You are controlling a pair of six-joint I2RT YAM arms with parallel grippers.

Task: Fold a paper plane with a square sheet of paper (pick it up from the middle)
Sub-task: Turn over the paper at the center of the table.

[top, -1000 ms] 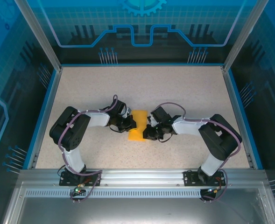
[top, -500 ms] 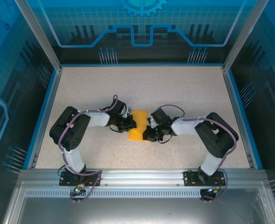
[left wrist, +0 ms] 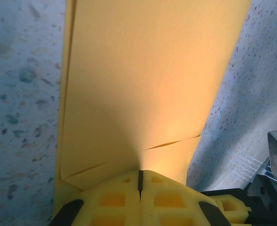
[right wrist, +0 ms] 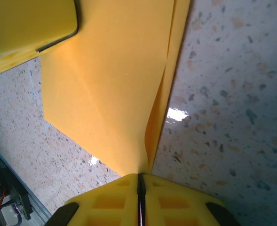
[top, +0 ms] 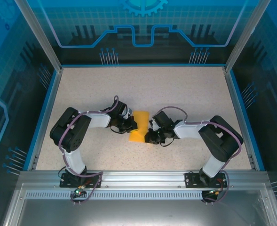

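The square sheet of paper [top: 139, 126], orange-yellow and folded into overlapping layers, lies on the speckled table [top: 185, 94] between both grippers. My left gripper [top: 131, 125] is shut on its left edge. In the left wrist view the paper [left wrist: 147, 80] runs away from the shut jaws [left wrist: 139, 176], with flap edges showing near them. My right gripper [top: 149, 133] is slightly open at the right edge. In the right wrist view a raised fold of the paper [right wrist: 114, 89] goes into the slightly open jaws [right wrist: 140, 176], and a left fingertip [right wrist: 30, 28] sits at top left. The paper plane is out of view.
A blue rim [top: 51, 108] and clear walls enclose the table. An aluminium rail [top: 138, 178] carries both arm bases at the near edge. Open speckled surface lies beyond the paper and to both sides of the arms.
The right arm's forearm and elbow have shifted slightly back and forth. The paper and the left arm have stayed where they were, and the left grip holds.
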